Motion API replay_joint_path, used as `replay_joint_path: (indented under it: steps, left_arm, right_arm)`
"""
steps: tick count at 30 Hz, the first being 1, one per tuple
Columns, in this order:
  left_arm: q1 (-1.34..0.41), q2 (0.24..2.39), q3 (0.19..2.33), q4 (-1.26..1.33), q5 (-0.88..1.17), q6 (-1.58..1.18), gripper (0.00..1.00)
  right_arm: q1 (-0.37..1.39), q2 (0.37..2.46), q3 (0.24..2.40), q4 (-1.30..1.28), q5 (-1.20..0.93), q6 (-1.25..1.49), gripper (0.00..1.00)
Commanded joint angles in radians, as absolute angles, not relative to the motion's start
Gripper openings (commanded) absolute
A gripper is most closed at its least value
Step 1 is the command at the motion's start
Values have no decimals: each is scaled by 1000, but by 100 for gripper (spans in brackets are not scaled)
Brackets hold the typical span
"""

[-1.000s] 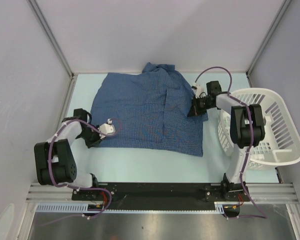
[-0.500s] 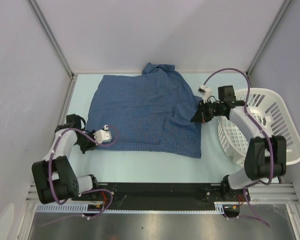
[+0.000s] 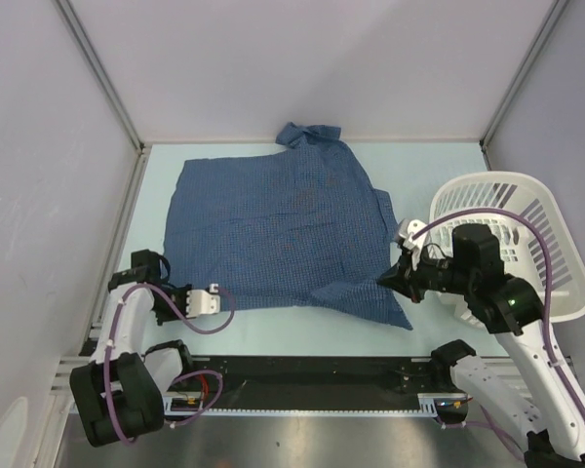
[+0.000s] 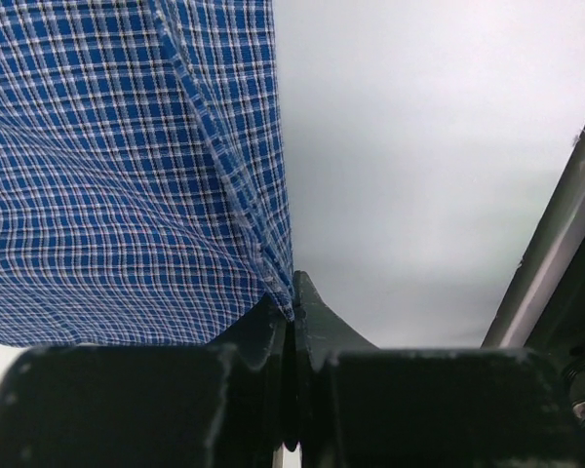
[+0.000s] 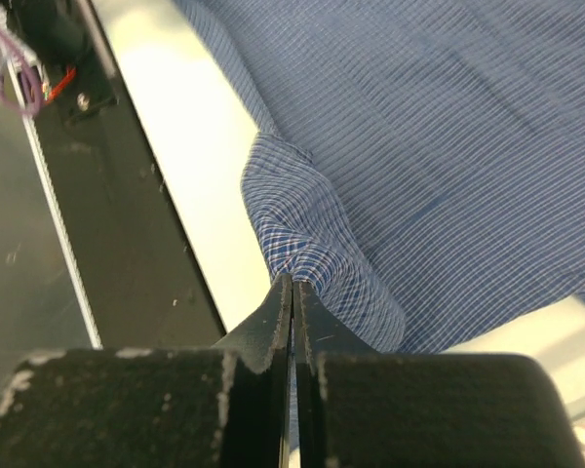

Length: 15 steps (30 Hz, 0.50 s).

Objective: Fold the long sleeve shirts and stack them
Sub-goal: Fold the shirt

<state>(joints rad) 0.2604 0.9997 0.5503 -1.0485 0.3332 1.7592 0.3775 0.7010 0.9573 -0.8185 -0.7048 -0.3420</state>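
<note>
Pale table [image 3: 273, 331], frame centre: shirt [image 3: 273, 224] spread unfolded, lower corners clamped by left gripper [image 4: 292, 297], right gripper [image 5: 292, 291]. Folding, stacking not yet done.

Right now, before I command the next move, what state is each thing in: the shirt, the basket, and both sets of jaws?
shirt: spread open on the table, not folded, collar at the far edge, near right corner bunched.
left gripper: jaws shut on the shirt's near left edge.
right gripper: jaws shut on the shirt's near right corner.
laundry basket: upright at the right, nothing seen inside, partly hidden by the right arm.
</note>
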Motion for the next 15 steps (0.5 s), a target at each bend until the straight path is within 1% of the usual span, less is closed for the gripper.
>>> replay_joint_path:
  steps: [1, 2, 3, 5, 6, 8, 9, 12, 14, 15]
  left_arm:
    - [268, 970, 535, -1103, 341, 1848, 7]
    - [267, 959, 535, -1106, 344, 1848, 9]
    - [268, 951, 532, -1109, 348, 1845, 15]
    - [268, 934, 532, -1127, 356, 1833, 23]
    - [275, 928, 531, -1129, 371, 1826, 31]
    - [276, 922, 532, -1137, 383, 1812, 37]
    - [279, 923, 532, -1140, 387, 1812, 42]
    - [282, 928, 540, -1150, 393, 1804, 46]
    - [282, 934, 543, -1152, 391, 1805, 45]
    - [285, 937, 543, -1154, 391, 1807, 43]
  right_arm:
    - [460, 683, 945, -867, -603, -359, 0]
    - [477, 680, 946, -867, -582, -359, 0]
    - [494, 673, 948, -862, -577, -351, 0]
    - [515, 673, 954, -854, -552, -338, 0]
    - [531, 675, 957, -839, -543, -322, 0]
    - [538, 681, 962, -818, -520, -308, 0]
    - [541, 684, 974, -804, -520, -307, 0]
    - [540, 712, 1003, -787, -506, -305, 0]
    - [538, 729, 1019, -784, -505, -305, 0]
    - [540, 732, 1025, -776, -503, -304, 0]
